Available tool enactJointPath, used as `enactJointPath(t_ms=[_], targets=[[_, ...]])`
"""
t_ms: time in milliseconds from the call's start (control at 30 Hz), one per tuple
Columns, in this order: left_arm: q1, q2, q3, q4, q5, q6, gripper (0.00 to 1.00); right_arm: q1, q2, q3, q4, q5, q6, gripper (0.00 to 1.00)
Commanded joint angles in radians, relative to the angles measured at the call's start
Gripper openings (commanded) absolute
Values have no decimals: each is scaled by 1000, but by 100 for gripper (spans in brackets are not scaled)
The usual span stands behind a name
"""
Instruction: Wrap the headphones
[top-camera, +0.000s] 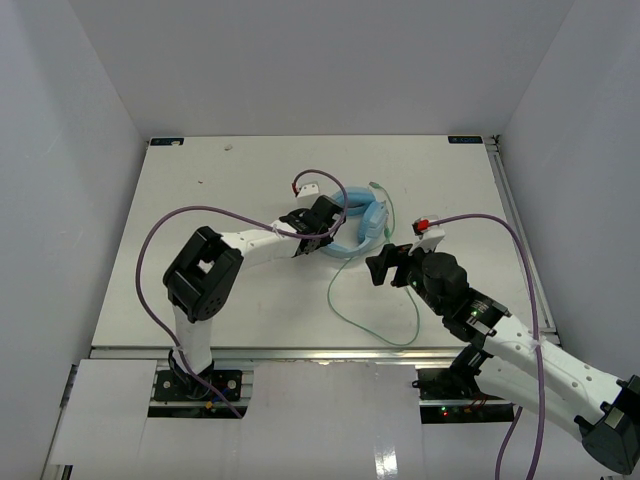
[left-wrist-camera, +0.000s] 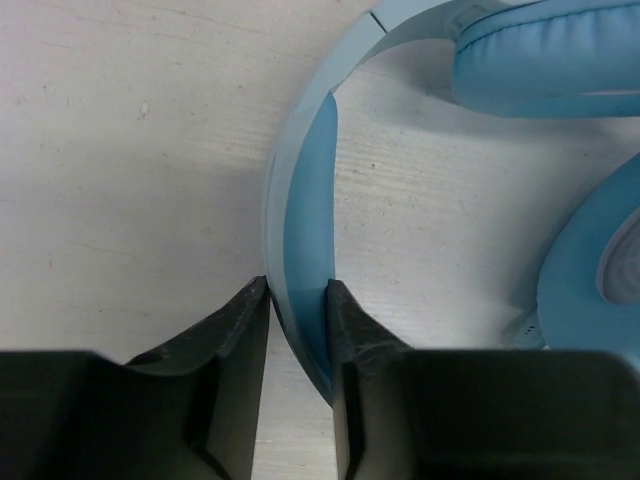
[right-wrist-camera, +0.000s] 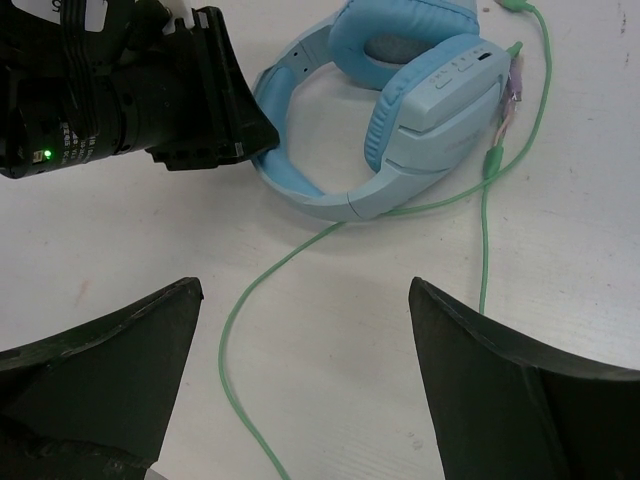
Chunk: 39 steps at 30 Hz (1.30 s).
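near the middle of the desk (top-camera: 200, 180), a little toward its right edge: left gripper (left-wrist-camera: 298, 300), jaws pressed in on the headband (left-wrist-camera: 305, 190) of the headphones (top-camera: 362, 225). one black finger (left-wrist-camera: 240, 320) against the outer face of the band, the other against its padded inner face. no gap visible between fingers and band in the left wrist view.

just beyond the grip, two round padded earcups (left-wrist-camera: 545, 60), close to each other, down on the desk surface. from the right wrist view, headphones lying flat, band curving over to the left gripper's black body.

on the near-right side of the headphones, right gripper (right-wrist-camera: 302, 290), jaws spread wide apart, nothing between them, held above bare desk and a stretch of the pale-green cord (right-wrist-camera: 235, 330).

cord loose on the desk, not wound round the headphones. an open loop of it reaching toward the near edge, both strands coming back up to the headphones.

further out, a purple cable (top-camera: 160, 240) arching from the left arm's base over the left half of the desk. another from the right arm, along the right edge.
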Motion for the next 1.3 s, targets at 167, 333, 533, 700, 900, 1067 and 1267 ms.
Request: enactJointPath(t_ms=[167,333,533,700,900,1067,1267], targets=[[22,-63,-4,6,45,50,0,7,-29,-3,21,14,0,91],[24,-193,-66,-14,-39,89,0,7,-28,-3,21,16,0,91],[93,-365,-141,-1,-84,178,0,7,-26,0,21,9,0,91],[169,-421,-155,32,19,268,0,7,-26,-2,21,19,0,91],[179,-429,-161,28,71,273,0,7,-10,3,21,21,-4,91],[179,-593,-312,215,237,338,0,7,-2,6,34,-36,-46,91],[169,-806,-469,334,371,348,0,5,-12,43,78,-121,-149,92]])
